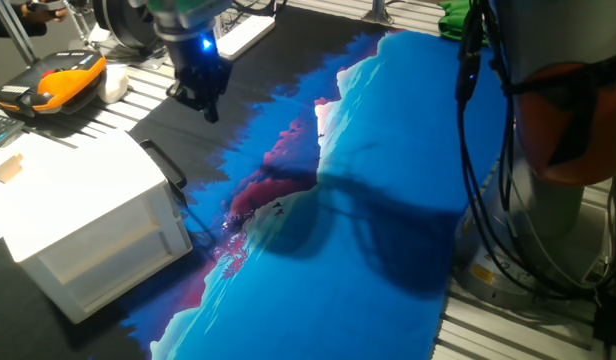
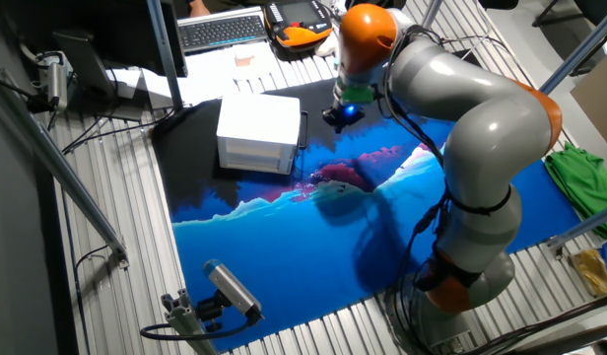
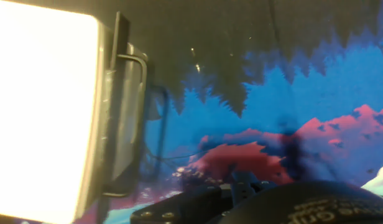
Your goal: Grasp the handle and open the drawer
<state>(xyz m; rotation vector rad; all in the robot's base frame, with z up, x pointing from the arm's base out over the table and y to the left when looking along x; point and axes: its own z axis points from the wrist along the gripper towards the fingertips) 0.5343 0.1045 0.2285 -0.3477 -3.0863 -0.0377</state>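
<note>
White cabinet [image 1: 88,215], near left on the blue mat [image 1: 388,200]: drawer [image 1: 164,196] closed, contents hidden; black handle [image 1: 165,163] on its right face. Farther back, gripper [image 1: 203,100] hovers above the handle, apart from it; fingers closed.

Matt black handle [image 1: 166,165], glossy printed mat [image 1: 368,250]

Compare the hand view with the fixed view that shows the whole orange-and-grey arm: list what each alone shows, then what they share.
Only the hand view shows up close the gap between the thin black curved bar handle and the drawer face.

Only the fixed view shows the grey-and-orange arm, the black gripper hanging apart from the white cabinet, and a black keyboard.

Both show the handle, the cabinet and the blue-and-red printed mat.
</note>
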